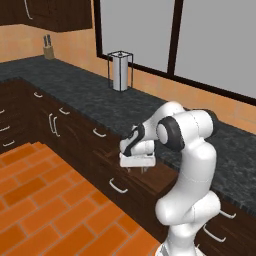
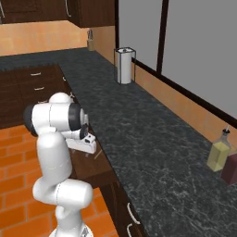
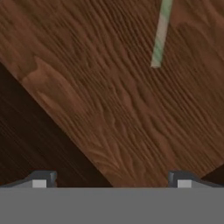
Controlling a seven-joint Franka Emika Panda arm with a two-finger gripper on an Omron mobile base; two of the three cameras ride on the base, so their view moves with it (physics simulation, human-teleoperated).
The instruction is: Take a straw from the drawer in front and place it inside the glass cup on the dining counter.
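Wooden drawer (image 3: 109,109) floor — straw (image 3: 161,35) beyond spread gripper (image 3: 111,179).

You're looking at a drawer (image 3: 131,113) floor of matt, strongly grained brown wood, a smooth pale straw (image 3: 161,35) (faint green banding) lying on it, and a glossy black speckled stone worktop (image 2: 152,139) above.

straw (image 3: 160,36) — pale tan with faint green bands | drawer (image 3: 131,109) floor — warm brown wood grain, darker brown wall | worktop (image 1: 100,95) — black, grey-speckled | floor (image 1: 45,200) — orange brick tiles | arm (image 1: 192,165) — white, dark joints
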